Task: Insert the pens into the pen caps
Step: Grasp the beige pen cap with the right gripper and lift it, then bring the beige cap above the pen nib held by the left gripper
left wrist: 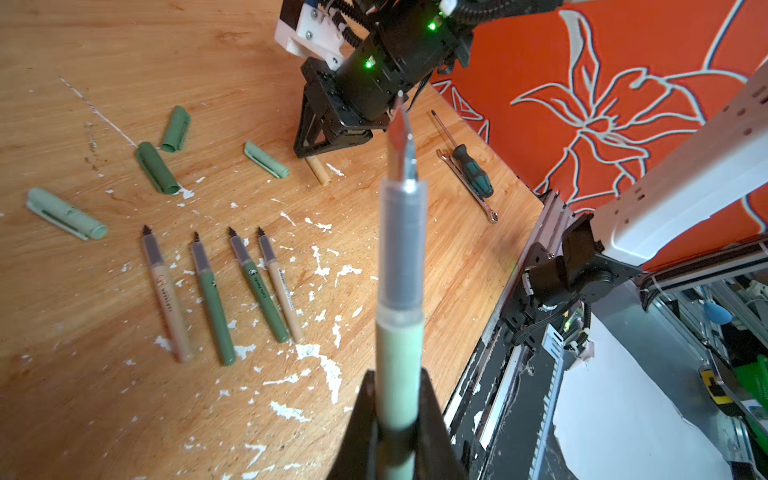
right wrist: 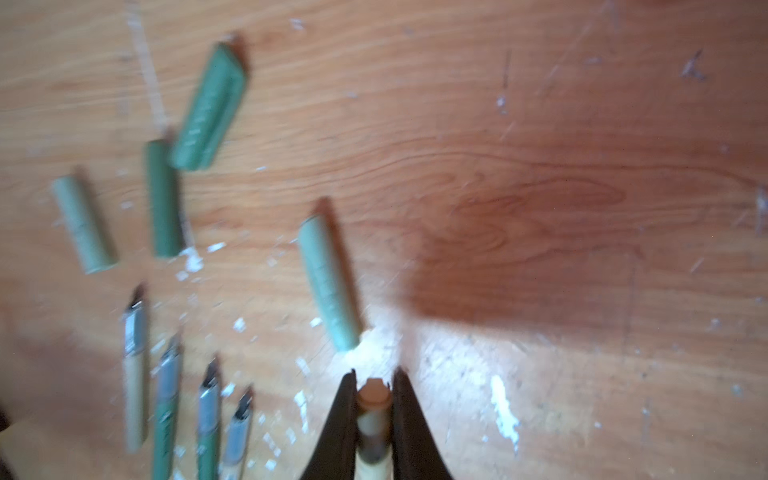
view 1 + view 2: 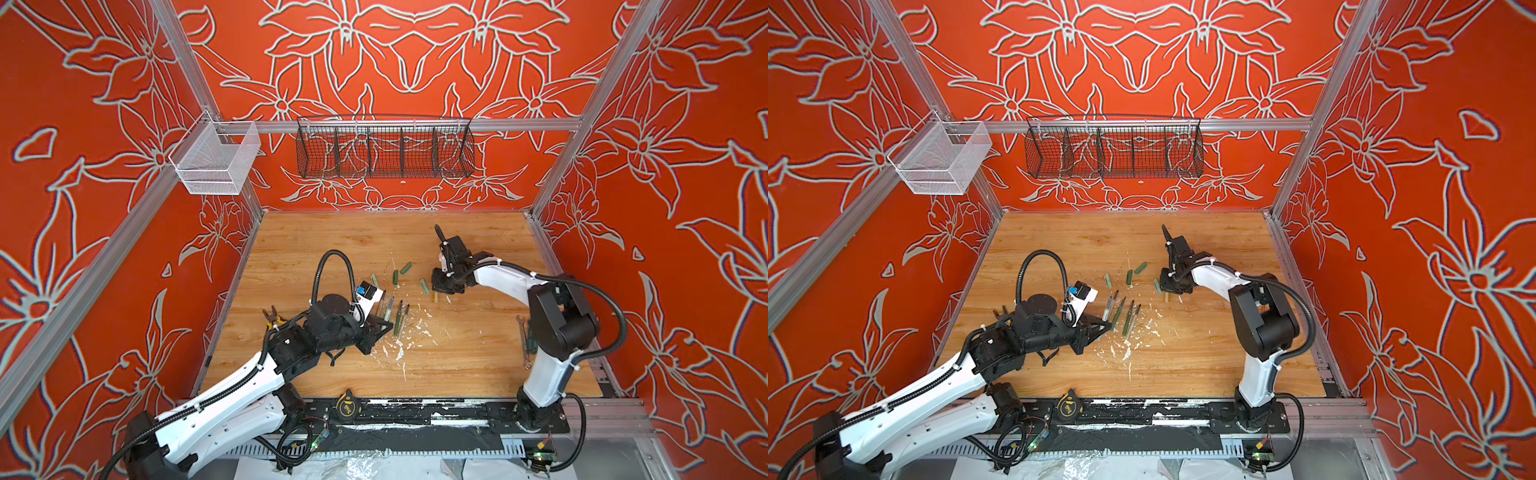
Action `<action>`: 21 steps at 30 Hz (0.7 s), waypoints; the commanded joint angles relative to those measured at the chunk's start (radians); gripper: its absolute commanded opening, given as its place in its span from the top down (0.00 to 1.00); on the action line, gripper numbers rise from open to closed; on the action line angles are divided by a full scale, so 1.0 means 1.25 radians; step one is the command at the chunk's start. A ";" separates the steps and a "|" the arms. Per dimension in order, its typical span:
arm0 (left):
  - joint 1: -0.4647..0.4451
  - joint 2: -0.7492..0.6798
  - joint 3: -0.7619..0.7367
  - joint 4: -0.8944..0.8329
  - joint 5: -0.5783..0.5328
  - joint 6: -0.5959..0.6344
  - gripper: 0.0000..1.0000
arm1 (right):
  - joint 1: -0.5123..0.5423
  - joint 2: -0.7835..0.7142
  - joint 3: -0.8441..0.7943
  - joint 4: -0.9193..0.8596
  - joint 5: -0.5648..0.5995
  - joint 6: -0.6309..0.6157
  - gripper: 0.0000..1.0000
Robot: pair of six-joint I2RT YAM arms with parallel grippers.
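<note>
My left fingers (image 1: 360, 419) clamp a pale green pen (image 1: 400, 361). My right fingers (image 2: 338, 424) pinch the tan cap (image 2: 374, 399) down on the counter (image 2: 540, 208).

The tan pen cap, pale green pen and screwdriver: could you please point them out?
tan pen cap (image 2: 374, 397), right wrist view, its visible end.
pale green pen (image 1: 400, 365), left wrist view, its barrel.
screwdriver (image 1: 473, 172), left wrist view, its handle.

White arm shells (image 3: 224, 415); black joints (image 3: 561, 320); ribbed black cables (image 3: 334, 252); green lights (image 1: 368, 63).

Four pens (image 3: 398, 321) are lying side by side on the table (image 3: 311, 249). Four caps (image 3: 395, 277) are lying scattered just behind them (toward the back wall (image 3: 415, 199)).
</note>
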 commanded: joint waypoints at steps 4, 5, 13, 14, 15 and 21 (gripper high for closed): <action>0.002 0.081 -0.056 0.211 0.067 -0.004 1.00 | 0.006 -0.174 -0.145 0.220 -0.118 -0.069 1.00; 0.002 0.097 -0.068 0.245 0.068 -0.009 1.00 | 0.006 -0.203 -0.167 0.246 -0.148 -0.081 1.00; 0.002 0.159 -0.137 0.377 0.216 0.086 1.00 | 0.010 -0.433 -0.292 0.398 -0.275 -0.082 1.00; 0.002 0.156 -0.137 0.365 0.218 0.098 1.00 | 0.010 -0.457 -0.299 0.409 -0.274 -0.077 1.00; 0.003 0.155 -0.139 0.354 0.219 0.111 1.00 | 0.010 -0.480 -0.305 0.421 -0.270 -0.068 1.00; 0.002 0.174 -0.138 0.360 0.221 0.113 1.00 | 0.036 -0.558 -0.365 0.575 -0.251 0.029 1.00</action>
